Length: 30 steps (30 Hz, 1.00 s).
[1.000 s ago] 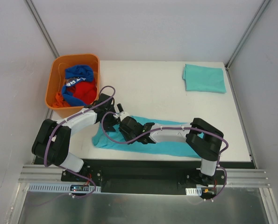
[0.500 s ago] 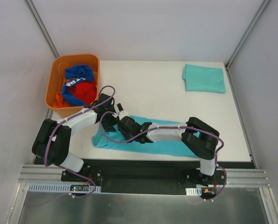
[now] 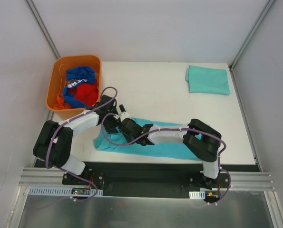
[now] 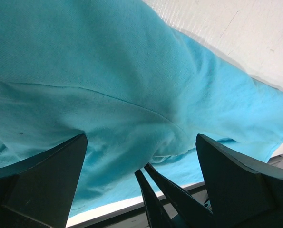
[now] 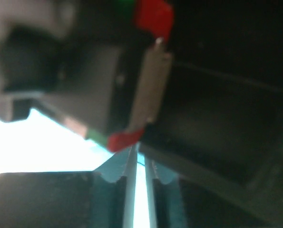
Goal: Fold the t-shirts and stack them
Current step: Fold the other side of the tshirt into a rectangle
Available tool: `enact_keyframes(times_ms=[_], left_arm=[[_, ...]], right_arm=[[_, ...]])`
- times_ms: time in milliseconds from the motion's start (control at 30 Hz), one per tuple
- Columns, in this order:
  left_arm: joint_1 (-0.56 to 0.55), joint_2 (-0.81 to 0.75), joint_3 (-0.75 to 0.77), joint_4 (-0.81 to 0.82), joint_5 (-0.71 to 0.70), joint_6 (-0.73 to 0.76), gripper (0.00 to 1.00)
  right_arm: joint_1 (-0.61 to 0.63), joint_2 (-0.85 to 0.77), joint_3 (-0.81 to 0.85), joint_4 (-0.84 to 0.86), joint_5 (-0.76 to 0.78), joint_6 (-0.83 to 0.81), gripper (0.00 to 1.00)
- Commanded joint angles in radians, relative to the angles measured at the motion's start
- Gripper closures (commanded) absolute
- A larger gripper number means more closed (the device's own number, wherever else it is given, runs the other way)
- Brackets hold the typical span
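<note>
At the far left corner of the worktop (image 3: 155,95), an orange plastic bin (image 3: 55,71) holds a royal-blue garment (image 3: 79,75) with white lettering, bunched on top of a red garment (image 3: 86,94). Along the near edge, a turquoise t-shirt (image 3: 172,148) lies as a long, partly folded band, with its left end toward the near left corner. The left gripper (image 4: 141,137) sits low over that left end. Its fingers (image 4: 41,185) are spread wide, with creased cloth showing between them and nothing held. Just to its right, the right gripper (image 5: 140,185) reaches leftward across the shirt, almost against the left one. Its fingers (image 4: 170,194) are drawn together to a thin slit, and in the left wrist view their tips meet at a raised fold of the shirt. I cannot tell whether any cloth is pinched between them. In the far right corner, well apart from the arms, a second turquoise t-shirt (image 3: 208,80) lies folded into a flat rectangle.
</note>
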<state>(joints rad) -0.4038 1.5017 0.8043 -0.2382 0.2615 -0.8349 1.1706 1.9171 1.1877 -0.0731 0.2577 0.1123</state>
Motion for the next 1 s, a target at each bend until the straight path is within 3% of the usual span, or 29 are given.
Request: enact_keyframes(times_ms=[0,200,967], left_arm=[[0.003,0.009,-0.002,0.004,0.015,-0.007,0.01],[0.003,0.034,0.001,0.002,-0.001,-0.004,0.01],[0.023,0.068,-0.005,-0.018,-0.064,0.019,0.01]], right_arm=[[0.003,0.0,0.038,-0.011,0.041,0.009,0.92],[0.006,-0.079,-0.008,-0.042,0.028,0.02,0.98],[0.032,-0.161,-0.043,-0.228,-0.021,-0.011,0.92]])
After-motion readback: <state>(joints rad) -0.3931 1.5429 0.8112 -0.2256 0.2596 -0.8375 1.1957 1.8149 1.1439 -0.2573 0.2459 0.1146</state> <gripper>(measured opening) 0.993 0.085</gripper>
